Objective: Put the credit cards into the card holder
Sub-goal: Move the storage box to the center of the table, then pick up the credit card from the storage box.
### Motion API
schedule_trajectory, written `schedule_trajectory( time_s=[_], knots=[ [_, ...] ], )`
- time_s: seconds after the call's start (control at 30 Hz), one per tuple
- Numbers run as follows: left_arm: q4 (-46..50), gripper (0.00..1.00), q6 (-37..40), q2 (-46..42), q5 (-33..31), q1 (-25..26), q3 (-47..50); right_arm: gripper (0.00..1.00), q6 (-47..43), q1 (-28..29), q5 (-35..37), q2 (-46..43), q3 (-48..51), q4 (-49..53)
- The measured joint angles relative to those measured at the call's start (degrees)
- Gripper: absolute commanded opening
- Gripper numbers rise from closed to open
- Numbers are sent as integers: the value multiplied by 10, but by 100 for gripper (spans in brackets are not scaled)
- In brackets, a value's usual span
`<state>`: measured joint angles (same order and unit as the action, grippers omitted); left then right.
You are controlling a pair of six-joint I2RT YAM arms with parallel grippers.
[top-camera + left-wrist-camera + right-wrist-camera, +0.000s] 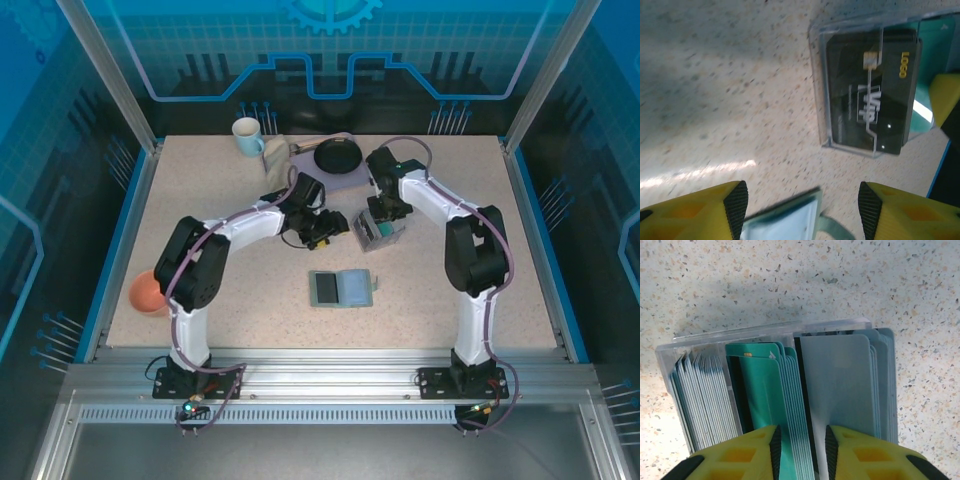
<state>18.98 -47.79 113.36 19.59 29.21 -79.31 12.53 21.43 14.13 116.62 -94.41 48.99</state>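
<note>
Right wrist: teal, grey credit cards [765, 390] upright in clear box [740, 335].

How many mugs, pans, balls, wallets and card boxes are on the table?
Mug: 1
Pan: 1
Ball: 0
Wallet: 1
Card box: 1
Total: 4

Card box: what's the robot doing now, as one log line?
right tool: closed on teal cards in clear box | left tool: open, empty | card holder: open on table
</note>
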Motion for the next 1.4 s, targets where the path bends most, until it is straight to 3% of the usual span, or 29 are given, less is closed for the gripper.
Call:
schedule_trajectory(
  time_s=[0.33, 0.57, 0.87, 1.2, 1.4],
  knots=[
    [-5, 61, -33, 46, 13, -3, -27, 19, -4, 4, -33, 9, -5, -2],
    [-13, 61, -33, 43, 13, -19, -5, 21, 41, 22, -88, -5, 12, -10],
    [-17, 56, -33, 33, 13, -31, 20, 29, 70, 101, -30, -6, 10, 22],
    [-59, 60, -47, 33, 31, -31, 33, 32, 68, 108, 13, -6, -7, 46],
    [-69, 51, -53, 33, 39, -31, 36, 33, 61, 113, 33, -5, -21, 52]
  ],
)
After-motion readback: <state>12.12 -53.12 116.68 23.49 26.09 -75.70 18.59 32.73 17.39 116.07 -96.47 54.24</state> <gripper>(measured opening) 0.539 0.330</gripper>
